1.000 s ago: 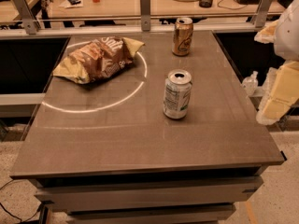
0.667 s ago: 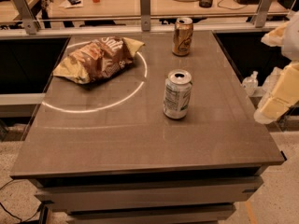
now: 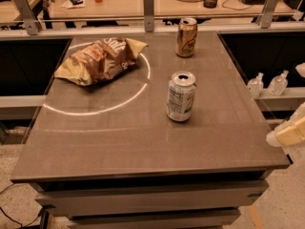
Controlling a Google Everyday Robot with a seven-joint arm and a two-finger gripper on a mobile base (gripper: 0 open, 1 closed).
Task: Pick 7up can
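I see one grey table (image 3: 119, 142) carrying three things. One crumpled chip bag (image 3: 97, 60) lies far left. There are two cans. The 7up can (image 3: 181, 97) stands upright near the middle, apart from the bag. The gold-brown can (image 3: 187, 37) stands behind it at the far edge. The gripper (image 3: 288, 133) sits off the table's right edge, well apart from the 7up can; it is open.

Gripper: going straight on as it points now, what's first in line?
Probably the table, at its right edge: the gripper sits just off it near the front corner, tip seemingly aimed left. The 7up can lies further in and back; depth unclear.
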